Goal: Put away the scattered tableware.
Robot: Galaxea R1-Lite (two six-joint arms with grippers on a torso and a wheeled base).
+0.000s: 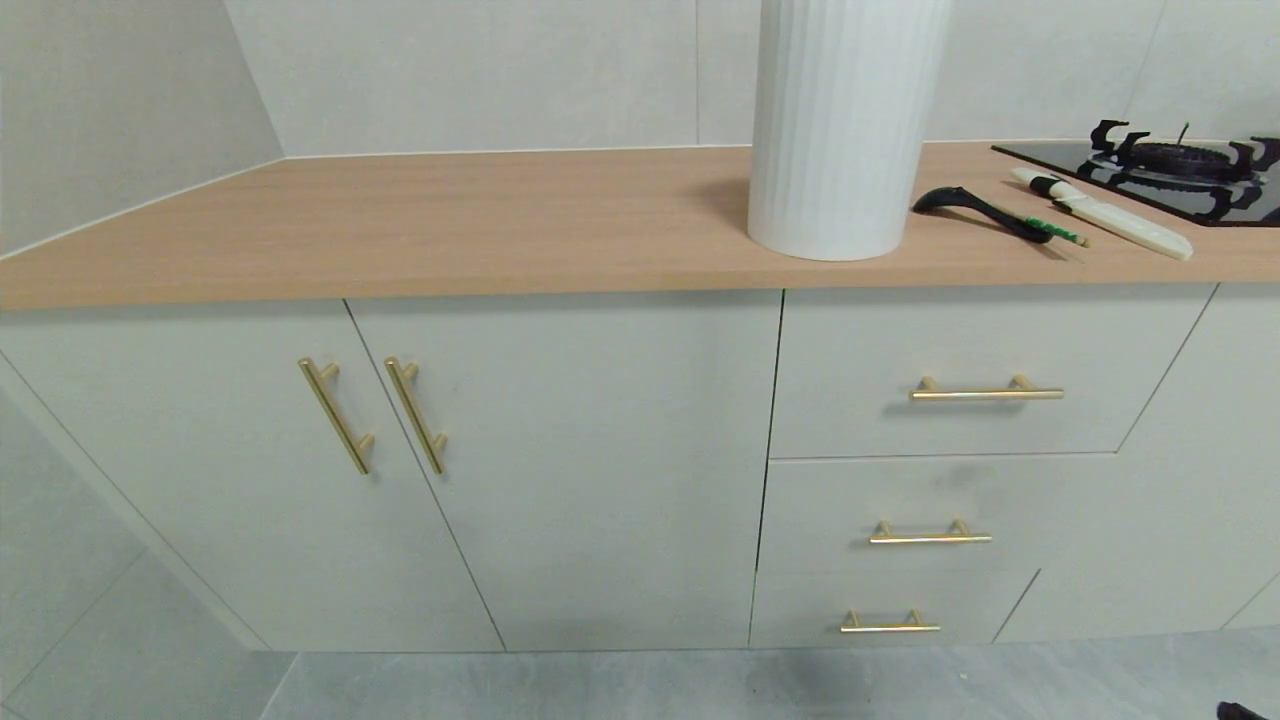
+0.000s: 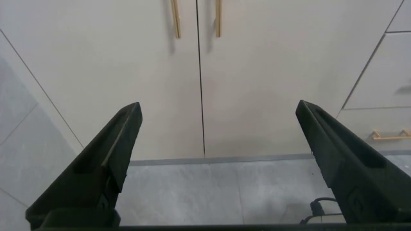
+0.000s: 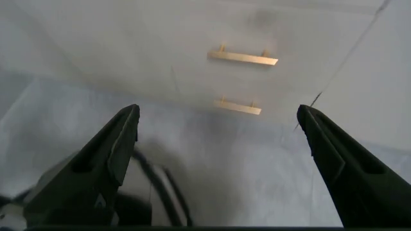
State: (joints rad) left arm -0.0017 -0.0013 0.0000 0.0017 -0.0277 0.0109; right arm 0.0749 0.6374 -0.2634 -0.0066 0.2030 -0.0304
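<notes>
Two empty grippers low before the cabinet, tableware far right on the counter

The left gripper (image 2: 218,170) and right gripper (image 3: 218,170) each have their jaws spread wide, pinching nothing. Beyond them the cabinet (image 1: 600,480) has two doors, three drawers and five gold handles (image 1: 985,393). On the counter (image 1: 450,220), right of one white ribbed cylinder (image 1: 840,130), lie one black spoon (image 1: 975,208), one green-patterned stick (image 1: 1062,234) and one white knife (image 1: 1120,225), their long axes running far-left to near-right, with the spoon's bowl far-left. One black burner (image 1: 1185,160) sits farthest.
</notes>
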